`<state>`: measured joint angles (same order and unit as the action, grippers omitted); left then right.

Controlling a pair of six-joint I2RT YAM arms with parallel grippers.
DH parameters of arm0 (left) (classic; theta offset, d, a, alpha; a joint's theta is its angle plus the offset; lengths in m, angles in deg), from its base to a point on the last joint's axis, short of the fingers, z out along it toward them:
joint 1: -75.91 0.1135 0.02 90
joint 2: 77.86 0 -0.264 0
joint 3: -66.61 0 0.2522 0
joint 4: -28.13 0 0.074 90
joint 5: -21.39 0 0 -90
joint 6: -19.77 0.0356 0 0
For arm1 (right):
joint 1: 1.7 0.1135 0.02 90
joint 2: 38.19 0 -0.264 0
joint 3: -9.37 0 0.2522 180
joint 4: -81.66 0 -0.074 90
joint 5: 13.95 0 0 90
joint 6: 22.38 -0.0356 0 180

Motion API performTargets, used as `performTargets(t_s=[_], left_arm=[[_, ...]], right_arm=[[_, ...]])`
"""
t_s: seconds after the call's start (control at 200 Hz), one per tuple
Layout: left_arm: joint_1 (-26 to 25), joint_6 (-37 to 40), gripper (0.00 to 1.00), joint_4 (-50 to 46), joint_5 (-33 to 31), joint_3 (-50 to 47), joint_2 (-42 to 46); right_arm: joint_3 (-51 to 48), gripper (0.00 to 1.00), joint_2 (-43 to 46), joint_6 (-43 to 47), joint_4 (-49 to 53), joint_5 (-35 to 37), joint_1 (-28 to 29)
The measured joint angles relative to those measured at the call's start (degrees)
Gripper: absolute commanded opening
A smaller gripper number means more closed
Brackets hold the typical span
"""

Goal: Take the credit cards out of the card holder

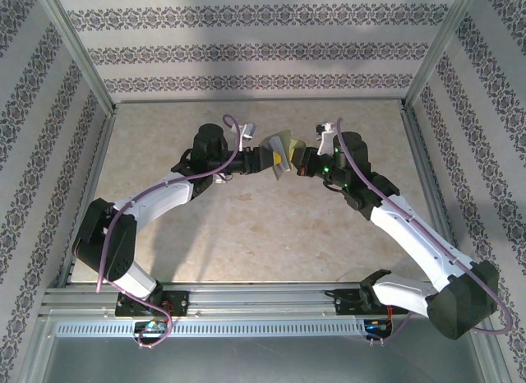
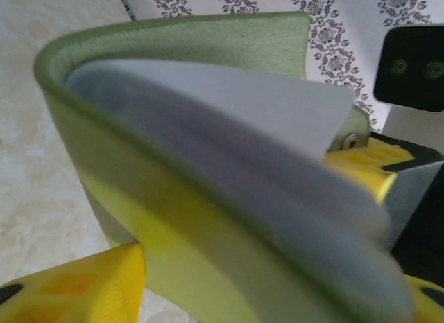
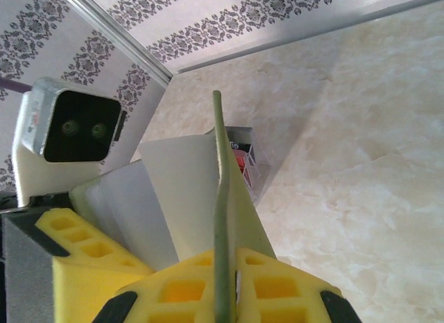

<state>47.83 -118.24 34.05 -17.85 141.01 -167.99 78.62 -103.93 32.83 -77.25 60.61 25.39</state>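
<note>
The card holder (image 1: 280,145) hangs above the back middle of the table, between my two grippers. Its olive-green cover (image 2: 173,32) bends in an arc around pale grey inner leaves (image 2: 229,122). My right gripper (image 3: 223,299) is shut on the cover's green edge (image 3: 220,191), seen edge-on. Beyond that edge a clear box with something red and black in it stands on the table. My left gripper (image 2: 250,299) stands partly open around the holder's fanned leaves, and its lower finger (image 2: 69,288) touches the cover. In the top view the left gripper (image 1: 265,160) faces the right gripper (image 1: 299,163).
The pale marbled table (image 1: 263,227) lies below both arms. Patterned walls (image 1: 246,50) and an aluminium frame (image 1: 74,54) close in the back and sides. The right wrist's black camera box (image 2: 409,63) sits close to the holder.
</note>
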Motion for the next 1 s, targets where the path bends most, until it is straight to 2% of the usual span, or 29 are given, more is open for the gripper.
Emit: performTargets(t_s=[0.245,0.43,0.58,0.68,0.859,0.934,0.999], left_arm=[[0.0,1.14,0.27,-0.59,-0.04,0.0,0.68],[0.0,1.73,0.13,-1.4,-0.07,0.0,0.74],[0.0,2.38,0.06,-2.47,-0.46,0.0,0.85],[0.0,2.86,0.06,-3.39,-1.14,0.0,1.14],[0.0,3.82,0.46,-4.28,-1.95,0.0,2.08],[0.0,3.8,0.47,-4.13,-1.99,0.0,2.12],[0.0,3.65,0.38,-4.02,-1.97,0.0,2.1]], right_arm=[[-0.33,0.01,-0.52,-0.17,0.17,-0.35,0.0],[-0.66,0.01,-0.52,-0.09,0.22,-0.46,0.02],[-0.66,0.0,-0.52,0.44,0.24,-0.46,0.07],[-0.66,0.0,-0.52,0.72,0.24,-0.44,0.44],[-0.63,0.0,-0.42,1.6,0.68,-0.44,1.81],[-0.57,0.0,-0.42,1.88,0.94,-0.39,2.29],[-0.46,0.0,-0.42,2.05,1.09,-0.42,2.54]])
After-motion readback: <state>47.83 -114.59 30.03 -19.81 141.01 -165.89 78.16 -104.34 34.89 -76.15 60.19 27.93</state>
